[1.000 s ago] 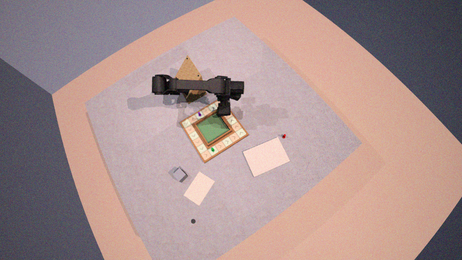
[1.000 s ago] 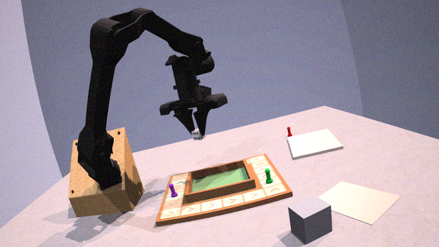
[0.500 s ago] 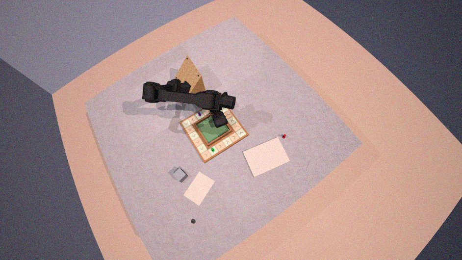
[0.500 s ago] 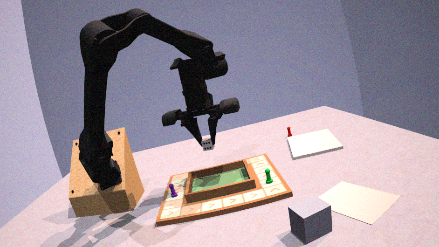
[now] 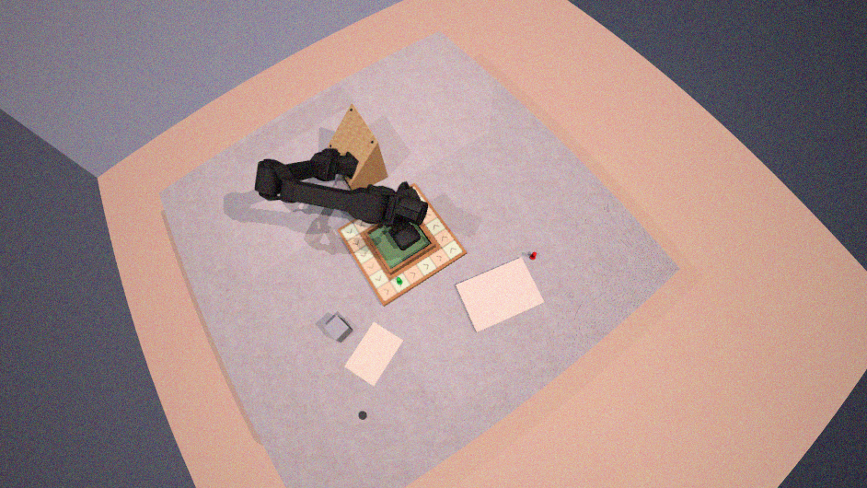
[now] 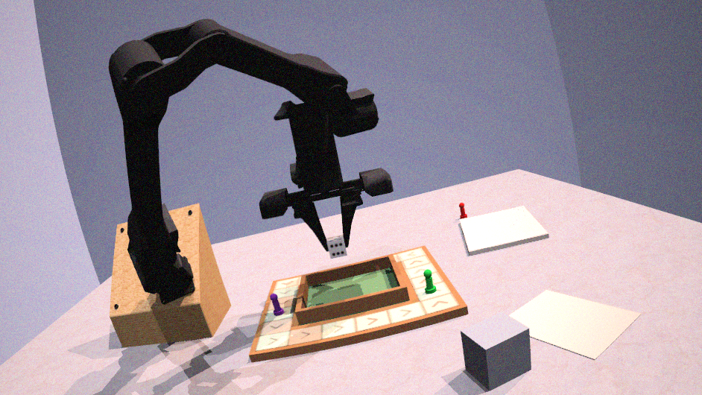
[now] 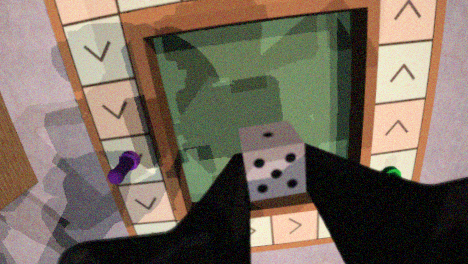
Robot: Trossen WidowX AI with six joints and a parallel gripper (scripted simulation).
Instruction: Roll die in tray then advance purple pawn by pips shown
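Note:
My gripper (image 6: 336,245) (image 7: 269,156) is shut on the white die (image 6: 337,247) (image 7: 276,170) and holds it in the air above the green-floored tray (image 6: 353,305) (image 7: 360,90) in the middle of the board. In the wrist view one die face shows one pip and another shows five; the exterior view shows a six face. The purple pawn (image 6: 277,305) (image 7: 124,167) stands on a pale square of the track, beside the tray; the arm hides it in the top view. The die is also hidden there.
A green pawn (image 5: 398,281) (image 6: 429,281) (image 7: 392,173) stands on the track's opposite side. A red pawn (image 5: 533,255) (image 6: 462,210) stands by a white slab (image 5: 499,295) (image 6: 503,229). A grey cube (image 5: 337,327) (image 6: 495,351) and a cream sheet (image 5: 374,354) (image 6: 574,323) lie beyond the board.

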